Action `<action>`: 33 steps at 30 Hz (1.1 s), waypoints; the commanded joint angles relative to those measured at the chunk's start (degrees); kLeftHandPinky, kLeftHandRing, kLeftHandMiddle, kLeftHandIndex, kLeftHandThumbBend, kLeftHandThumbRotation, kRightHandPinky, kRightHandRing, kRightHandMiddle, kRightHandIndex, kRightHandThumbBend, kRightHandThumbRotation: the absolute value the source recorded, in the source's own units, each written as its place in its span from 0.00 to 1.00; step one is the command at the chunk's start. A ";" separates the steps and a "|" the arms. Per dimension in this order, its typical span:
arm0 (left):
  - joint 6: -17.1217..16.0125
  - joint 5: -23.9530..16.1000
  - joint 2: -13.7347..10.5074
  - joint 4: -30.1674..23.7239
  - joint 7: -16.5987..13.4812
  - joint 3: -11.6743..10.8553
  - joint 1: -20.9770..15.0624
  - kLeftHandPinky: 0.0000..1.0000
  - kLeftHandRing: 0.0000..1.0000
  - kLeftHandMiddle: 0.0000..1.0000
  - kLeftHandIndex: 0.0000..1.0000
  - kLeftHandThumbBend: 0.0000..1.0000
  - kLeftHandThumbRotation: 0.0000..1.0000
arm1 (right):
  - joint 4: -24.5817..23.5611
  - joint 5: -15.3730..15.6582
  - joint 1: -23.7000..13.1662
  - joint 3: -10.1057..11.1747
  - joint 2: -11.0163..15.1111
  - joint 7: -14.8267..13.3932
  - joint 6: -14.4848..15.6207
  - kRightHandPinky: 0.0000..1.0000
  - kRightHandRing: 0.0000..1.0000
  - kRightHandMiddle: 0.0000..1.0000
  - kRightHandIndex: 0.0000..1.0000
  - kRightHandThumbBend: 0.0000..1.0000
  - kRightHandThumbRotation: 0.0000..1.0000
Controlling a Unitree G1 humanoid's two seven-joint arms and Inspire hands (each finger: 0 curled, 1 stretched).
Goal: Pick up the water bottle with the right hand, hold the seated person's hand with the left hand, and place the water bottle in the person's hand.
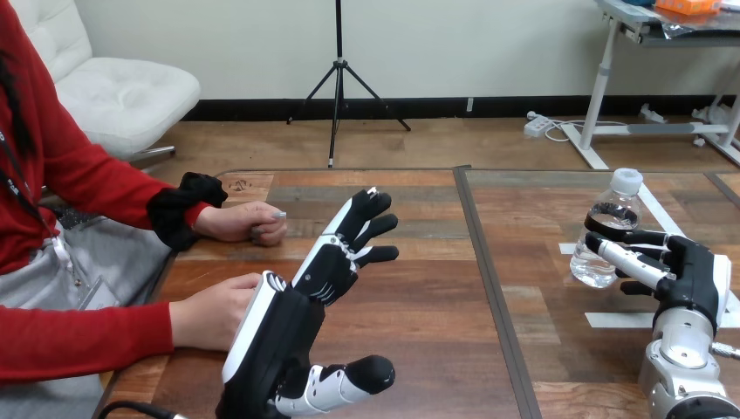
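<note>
A clear water bottle (607,229) with a white cap stands upright on the table at the right. My right hand (685,266) is wrapped round it, fingers and thumb curled about its body. My left hand (327,271) is raised over the left half of the table, fingers straight and spread, thumb out, holding nothing. The person's nearer hand (214,310) rests on the table just left of my left hand, close behind its white back; I cannot tell if they touch. The person's farther hand (244,221) lies loosely fisted on the table beyond.
The wooden table (436,297) has a dark seam running front to back down its middle. White tape strips (620,319) mark the surface around the bottle at the right. The person sits at the table's left edge.
</note>
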State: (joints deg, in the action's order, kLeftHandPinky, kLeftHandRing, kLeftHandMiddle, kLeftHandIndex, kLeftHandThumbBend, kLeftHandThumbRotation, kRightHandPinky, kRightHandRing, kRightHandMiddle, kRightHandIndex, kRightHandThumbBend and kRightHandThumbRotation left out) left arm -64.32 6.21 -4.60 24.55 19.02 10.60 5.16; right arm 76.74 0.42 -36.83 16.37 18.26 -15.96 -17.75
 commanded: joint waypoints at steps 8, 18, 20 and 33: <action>-0.36 1.99 0.72 0.33 1.34 0.51 -4.63 0.82 0.92 0.95 0.95 0.87 0.71 | -2.49 1.22 -3.97 -2.11 -0.14 -0.05 -1.61 0.37 0.44 0.51 0.49 0.94 0.00; -0.87 3.52 1.16 1.70 3.01 0.75 -5.60 0.85 0.93 0.96 0.96 0.87 0.71 | -3.15 1.49 -3.29 -3.23 -0.45 -0.26 -1.18 0.43 0.50 0.54 0.51 0.98 0.00; -0.90 3.49 1.34 1.83 3.11 0.59 -5.69 0.86 0.93 0.96 0.96 0.87 0.71 | -3.40 1.91 -3.01 -3.79 -0.51 -0.65 -1.04 0.44 0.51 0.55 0.51 0.98 0.00; -1.51 3.46 1.75 3.20 3.76 -0.23 -6.80 0.85 0.92 0.96 0.96 0.86 0.71 | -6.06 4.42 -0.71 -6.60 -1.18 -3.66 -1.80 0.36 0.44 0.50 0.53 1.00 0.06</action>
State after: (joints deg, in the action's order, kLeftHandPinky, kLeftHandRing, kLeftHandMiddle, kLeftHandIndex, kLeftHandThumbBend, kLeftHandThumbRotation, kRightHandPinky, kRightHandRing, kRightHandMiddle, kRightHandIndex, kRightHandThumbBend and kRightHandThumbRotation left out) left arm -64.49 8.80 -3.36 27.28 22.66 10.88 2.24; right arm 74.79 3.37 -36.41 11.54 17.73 -18.20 -17.75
